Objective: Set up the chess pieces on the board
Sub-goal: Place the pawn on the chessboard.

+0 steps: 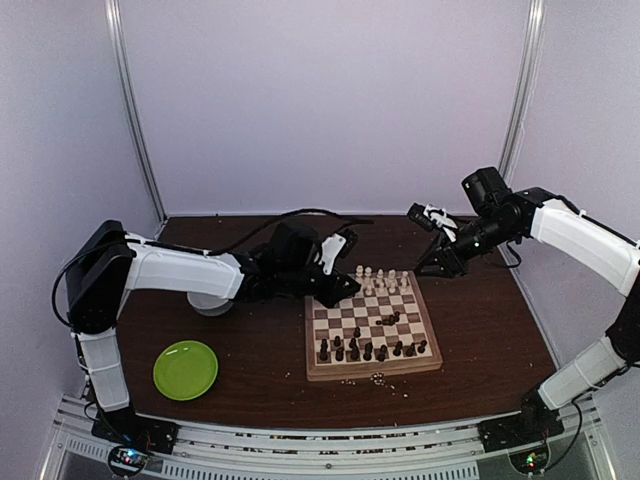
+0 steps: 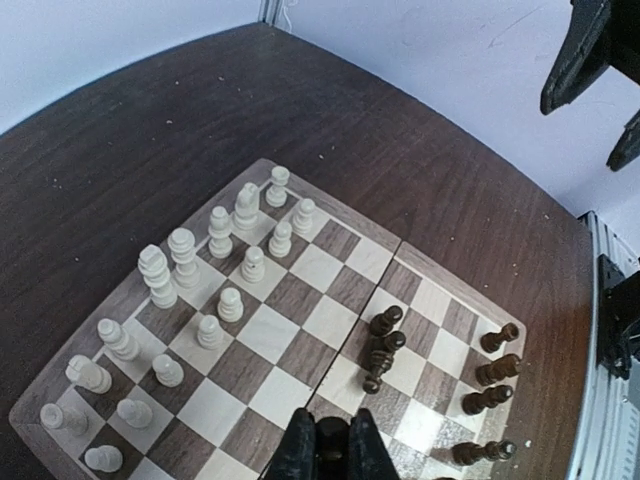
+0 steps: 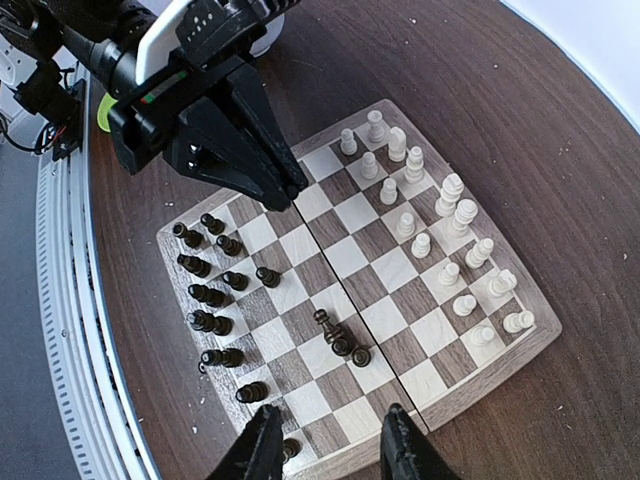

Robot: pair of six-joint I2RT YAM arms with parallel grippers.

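Right claw point(image 3: 330, 445) part open above board point(image 3: 352, 258), left claw point(image 2: 332, 440) pinched narrow; cream pieces point(image 3: 440, 230) stood ranked, some dark pieces point(image 3: 340, 340) lay toppled; green plate point(image 1: 185, 368) showed whole only overhead.

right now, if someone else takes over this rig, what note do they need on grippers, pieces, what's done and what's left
Grippers: the left gripper has its jaws shut over the left edge of the board, with what looks like a dark piece in them. The right gripper has its jaws open and empty, off the far right corner.
Done: the cream pieces stand in two rows at the far end.
Left: the dark pieces at the near end are in ragged rows. Three dark strays are bunched mid-board, apparently tipped, and need placing.
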